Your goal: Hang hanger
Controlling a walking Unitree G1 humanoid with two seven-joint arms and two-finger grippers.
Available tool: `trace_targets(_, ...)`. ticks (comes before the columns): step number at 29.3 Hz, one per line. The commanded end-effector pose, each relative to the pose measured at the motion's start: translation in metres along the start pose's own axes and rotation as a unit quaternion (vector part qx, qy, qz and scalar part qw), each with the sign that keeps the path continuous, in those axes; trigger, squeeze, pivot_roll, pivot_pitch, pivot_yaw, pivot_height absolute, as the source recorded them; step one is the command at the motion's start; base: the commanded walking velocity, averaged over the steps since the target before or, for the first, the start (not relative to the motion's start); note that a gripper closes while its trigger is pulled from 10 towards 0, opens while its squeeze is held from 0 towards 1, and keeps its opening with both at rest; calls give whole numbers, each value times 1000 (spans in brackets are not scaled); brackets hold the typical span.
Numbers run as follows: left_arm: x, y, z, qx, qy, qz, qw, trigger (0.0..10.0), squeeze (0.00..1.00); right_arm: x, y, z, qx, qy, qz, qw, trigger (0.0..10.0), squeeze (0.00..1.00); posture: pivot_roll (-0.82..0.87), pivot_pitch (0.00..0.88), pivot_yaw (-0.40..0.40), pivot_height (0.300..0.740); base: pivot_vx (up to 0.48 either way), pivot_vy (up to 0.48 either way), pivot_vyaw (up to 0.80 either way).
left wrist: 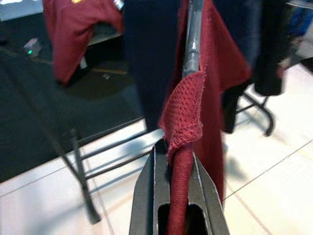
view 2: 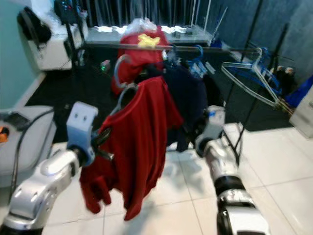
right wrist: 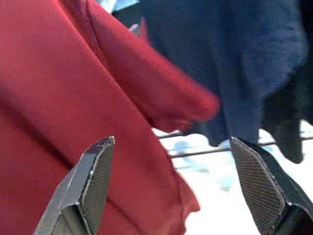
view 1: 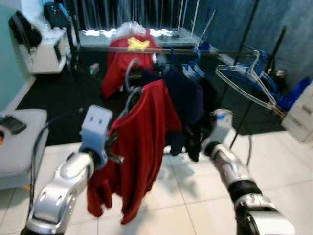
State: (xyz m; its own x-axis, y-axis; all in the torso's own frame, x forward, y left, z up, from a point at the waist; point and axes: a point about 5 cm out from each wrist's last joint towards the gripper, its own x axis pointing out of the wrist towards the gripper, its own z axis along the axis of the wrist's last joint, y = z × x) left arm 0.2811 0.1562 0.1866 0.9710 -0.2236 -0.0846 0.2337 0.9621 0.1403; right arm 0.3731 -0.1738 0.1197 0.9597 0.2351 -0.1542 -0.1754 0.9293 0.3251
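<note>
A dark red shirt (view 1: 144,147) hangs on a grey hanger (view 1: 131,95) whose hook rises just short of the clothes rail (view 1: 205,51). My left gripper (left wrist: 173,147) is shut on the shirt-covered arm of the hanger, and the bare grey hanger (left wrist: 192,39) runs on beyond it. In the left eye view the left gripper (view 1: 116,143) holds the shirt's left side up in front of the rack. My right gripper (right wrist: 172,140) stands open, its fingers (right wrist: 93,181) wide apart beside the red cloth with nothing between them. The right gripper (view 1: 194,143) sits low at the shirt's right edge.
Behind the rail lies another red shirt (view 1: 128,55) with a yellow print, and on the rail hang dark navy clothes (view 1: 185,98) and bare clear hangers (view 1: 244,81). A grey seat (view 1: 19,142) stands at the left and a white cabinet (view 1: 299,117) at the right. The rack's feet rest on white tiles.
</note>
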Motion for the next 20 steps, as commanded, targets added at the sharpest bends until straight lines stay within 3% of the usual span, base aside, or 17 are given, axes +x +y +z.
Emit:
trace_targets(1, 2, -1, 4, 3, -4, 10, 1000, 10000, 0, -3, -8, 0, -1, 1, -13, 1000, 10000, 0, -88, 0, -33, 740, 480, 0, -775)
trace_targets(13, 12, 14, -12, -18, 51, 89, 995, 10000, 0, -3, -8, 6, 3, -16, -14, 1000, 10000, 0, -108, 0, -21, 740, 480, 0, -65)
trace_targets(20, 16, 13, -11, -19, 52, 94, 994, 10000, 0, -3, -8, 8, 5, -21, -13, 1000, 10000, 0, -113, 0, -21, 740, 480, 0, 0)
